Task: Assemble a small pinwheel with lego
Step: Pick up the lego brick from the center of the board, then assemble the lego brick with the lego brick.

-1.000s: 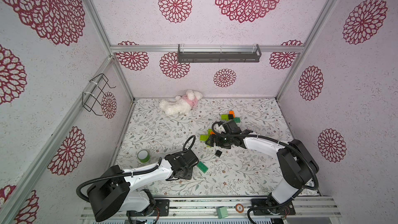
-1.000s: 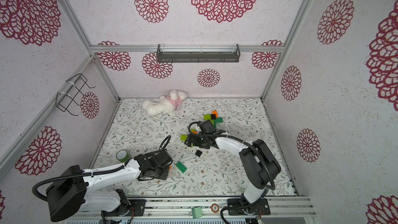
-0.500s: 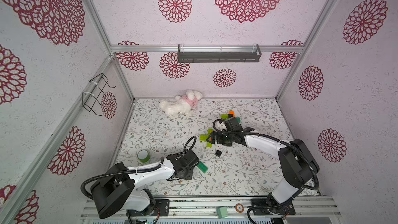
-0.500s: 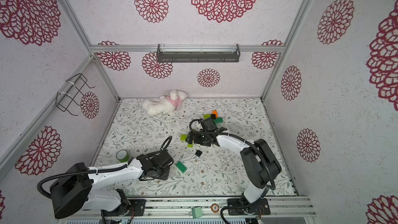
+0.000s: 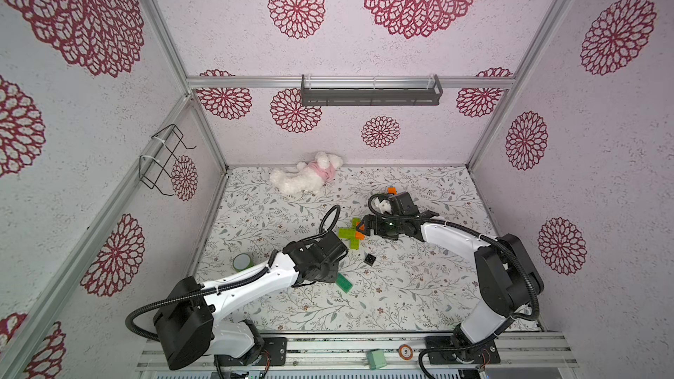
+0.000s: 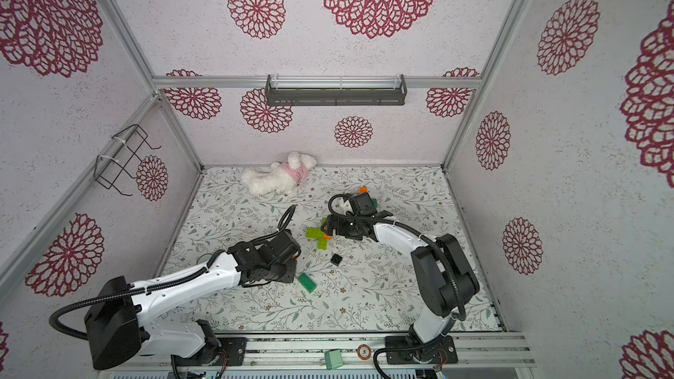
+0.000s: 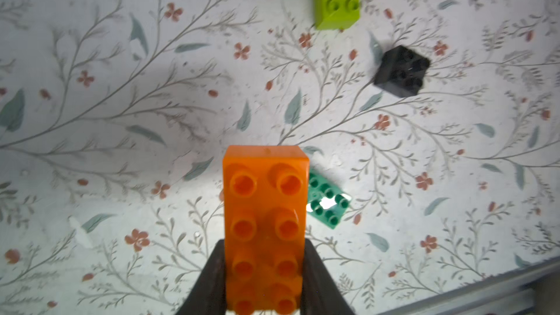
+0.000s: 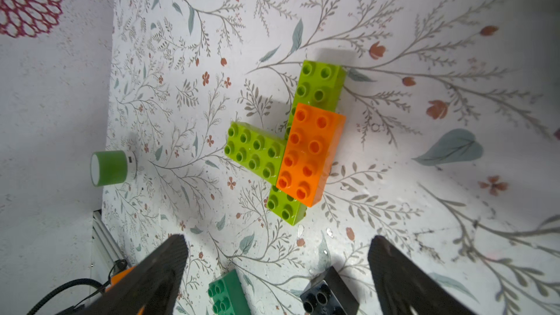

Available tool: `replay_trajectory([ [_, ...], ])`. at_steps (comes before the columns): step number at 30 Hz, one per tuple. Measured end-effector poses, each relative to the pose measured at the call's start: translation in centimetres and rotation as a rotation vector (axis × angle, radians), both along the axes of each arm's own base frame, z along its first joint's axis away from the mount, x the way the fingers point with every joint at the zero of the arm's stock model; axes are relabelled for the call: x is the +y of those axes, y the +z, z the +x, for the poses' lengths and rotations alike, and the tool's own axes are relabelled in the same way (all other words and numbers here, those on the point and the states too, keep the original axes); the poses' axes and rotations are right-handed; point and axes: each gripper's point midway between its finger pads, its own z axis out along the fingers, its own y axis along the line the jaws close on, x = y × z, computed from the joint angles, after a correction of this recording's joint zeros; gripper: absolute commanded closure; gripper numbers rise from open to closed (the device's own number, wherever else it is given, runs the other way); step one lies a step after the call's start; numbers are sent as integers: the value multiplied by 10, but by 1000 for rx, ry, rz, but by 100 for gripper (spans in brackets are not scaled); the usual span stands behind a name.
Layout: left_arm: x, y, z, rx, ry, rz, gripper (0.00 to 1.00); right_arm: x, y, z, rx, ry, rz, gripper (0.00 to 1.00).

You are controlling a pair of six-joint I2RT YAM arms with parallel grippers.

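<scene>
We log the left gripper (image 7: 263,271) clamped on a glossy orange brick (image 7: 263,201), oblong with two rows of studs, held over the floral mat (image 7: 121,86). The right gripper (image 8: 281,268) is spread wide and empty above the lime bricks (image 8: 256,153), which form a T capped by a second orange brick (image 8: 309,153). A dark green brick (image 7: 328,204) and a square black brick (image 7: 400,71) lie loose on the mat.
</scene>
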Motion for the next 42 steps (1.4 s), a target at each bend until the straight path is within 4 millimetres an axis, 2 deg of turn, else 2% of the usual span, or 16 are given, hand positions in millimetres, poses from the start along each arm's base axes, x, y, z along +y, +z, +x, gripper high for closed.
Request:
replay_trajectory([
  [3, -17, -8, 13, 32, -24, -18, 80, -4, 8, 7, -19, -10, 28, 9],
  [8, -29, -25, 33, 83, -46, -6, 80, 1, 16, 8, -32, 9, 66, 22],
  [15, -43, -33, 66, 79, -68, 12, 80, 16, 24, 2, -21, 59, 163, 69],
  [17, -50, -36, 75, 75, -80, 17, 79, 20, 24, 2, -13, 73, 188, 78],
  [24, -62, -52, 92, 80, -100, 49, 80, 29, 3, 0, 63, 102, 224, 84],
  [31, -60, -57, 95, 78, -93, 67, 80, 36, -9, -2, 105, 120, 254, 86],
  [35, -60, -67, 98, 85, -89, 79, 79, 38, -17, -1, 131, 117, 262, 87],
  [42, -60, -68, 101, 81, -83, 79, 79, 41, -24, -1, 159, 119, 275, 87],
])
